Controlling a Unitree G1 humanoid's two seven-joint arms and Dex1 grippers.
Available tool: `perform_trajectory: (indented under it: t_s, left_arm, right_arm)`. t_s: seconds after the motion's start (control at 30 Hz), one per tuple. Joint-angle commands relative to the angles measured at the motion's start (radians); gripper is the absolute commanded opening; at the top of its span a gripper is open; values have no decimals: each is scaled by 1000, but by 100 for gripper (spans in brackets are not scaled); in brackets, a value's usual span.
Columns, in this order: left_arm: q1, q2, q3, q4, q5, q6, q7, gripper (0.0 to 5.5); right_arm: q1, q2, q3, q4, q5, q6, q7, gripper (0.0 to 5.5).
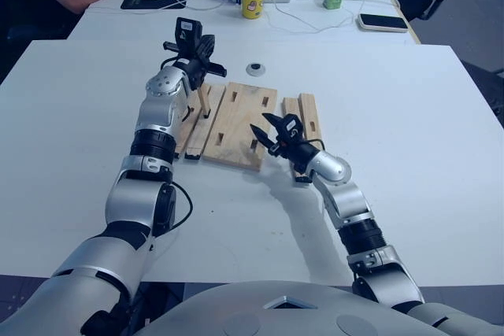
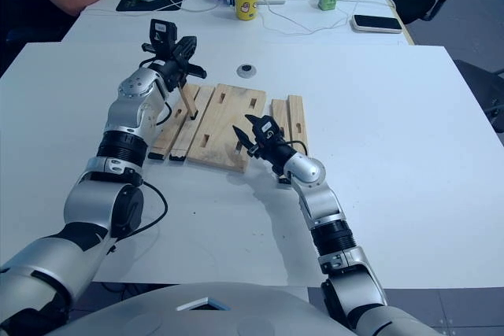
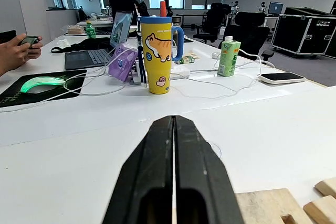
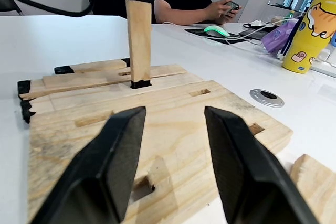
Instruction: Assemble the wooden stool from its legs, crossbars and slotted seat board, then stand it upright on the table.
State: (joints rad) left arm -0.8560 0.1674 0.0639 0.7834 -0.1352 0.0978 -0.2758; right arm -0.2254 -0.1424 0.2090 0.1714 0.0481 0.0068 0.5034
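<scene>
The pale, rectangular seat board (image 1: 242,123), cut with small slots, lies flat mid-table between loose wooden bars (image 1: 303,116). The left gripper (image 1: 202,76) is shut on nothing above a square, black-tipped leg (image 4: 139,40) standing upright beside the board's left edge. The right gripper (image 4: 173,124) hovers partly open and holds nothing.

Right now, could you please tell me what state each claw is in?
Left claw: closed, holding nothing, above an upright wooden leg.
Right claw: open, holding nothing, above the slotted seat board.

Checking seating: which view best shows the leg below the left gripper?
Right wrist view: the leg stands upright, black tip by the seat board's left edge. Both eye views show it small under the left gripper. Left wrist view looks along that gripper's shut fingers.
</scene>
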Motion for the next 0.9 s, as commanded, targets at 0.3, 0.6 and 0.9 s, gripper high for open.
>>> perform_trajectory:
  t_s: [0.3, 0.6, 0.9]
  left_arm:
    - [44, -27, 68, -43, -31, -265, -3, 3]
    - [-4, 2, 96, -111, -47, -316, -14, 3]
    - [43, -21, 38, -173, -21, -371, -66, 3]
  right_arm:
    - [-9, 5, 6, -2, 6, -7, 16, 207]
    - [6, 10, 13, -10, 1, -14, 13, 207]
    - [1, 13, 24, -4, -6, -21, 12, 207]
